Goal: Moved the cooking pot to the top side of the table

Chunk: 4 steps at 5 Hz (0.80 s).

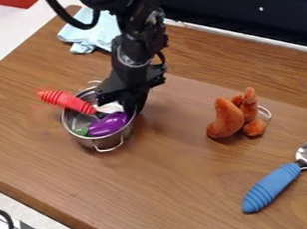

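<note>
The metal cooking pot stands upright on the left part of the wooden table, one wire handle toward the front. Inside it lie a purple toy eggplant with a green end and a utensil whose red handle leans out over the left rim. The black gripper hangs down at the pot's back right rim and hides that part of it. Whether it grasps the rim cannot be seen.
An orange plush toy sits right of the pot. Nearer the front right is a spoon with a blue handle. A light blue cloth lies at the back left, behind the arm. The table's front edge runs along the lower left.
</note>
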Motion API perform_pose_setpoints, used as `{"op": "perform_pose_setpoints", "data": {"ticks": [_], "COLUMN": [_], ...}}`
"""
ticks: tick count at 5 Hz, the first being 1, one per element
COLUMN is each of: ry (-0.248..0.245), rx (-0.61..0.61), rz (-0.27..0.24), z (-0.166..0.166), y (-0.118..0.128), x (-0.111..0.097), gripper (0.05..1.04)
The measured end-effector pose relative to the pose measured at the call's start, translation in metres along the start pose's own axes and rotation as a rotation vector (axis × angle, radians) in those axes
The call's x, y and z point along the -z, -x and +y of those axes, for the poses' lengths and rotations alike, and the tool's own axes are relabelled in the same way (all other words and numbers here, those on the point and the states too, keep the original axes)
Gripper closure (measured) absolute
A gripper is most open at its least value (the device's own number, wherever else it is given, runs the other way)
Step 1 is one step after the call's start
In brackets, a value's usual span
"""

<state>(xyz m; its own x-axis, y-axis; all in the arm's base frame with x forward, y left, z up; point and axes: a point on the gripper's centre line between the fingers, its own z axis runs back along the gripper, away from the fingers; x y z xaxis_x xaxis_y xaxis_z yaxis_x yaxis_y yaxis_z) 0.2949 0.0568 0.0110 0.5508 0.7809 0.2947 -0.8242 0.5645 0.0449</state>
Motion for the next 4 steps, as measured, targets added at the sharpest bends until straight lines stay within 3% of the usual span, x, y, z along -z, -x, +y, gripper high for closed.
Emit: {"op": "perform_pose_setpoints", "data": {"ticks": [1,3,4], "ry": [0.023,0.079,0.075], "rx": [0.062,0.313,0.466], "rz": [0.010,0.050,0.006], "z": [-0.001,-0.010,-0.018], "y": [0.001,0.008,0.012], "x": [0.000,-0.003,-0.006], "gripper": [1.021,1.021,1.021]}}
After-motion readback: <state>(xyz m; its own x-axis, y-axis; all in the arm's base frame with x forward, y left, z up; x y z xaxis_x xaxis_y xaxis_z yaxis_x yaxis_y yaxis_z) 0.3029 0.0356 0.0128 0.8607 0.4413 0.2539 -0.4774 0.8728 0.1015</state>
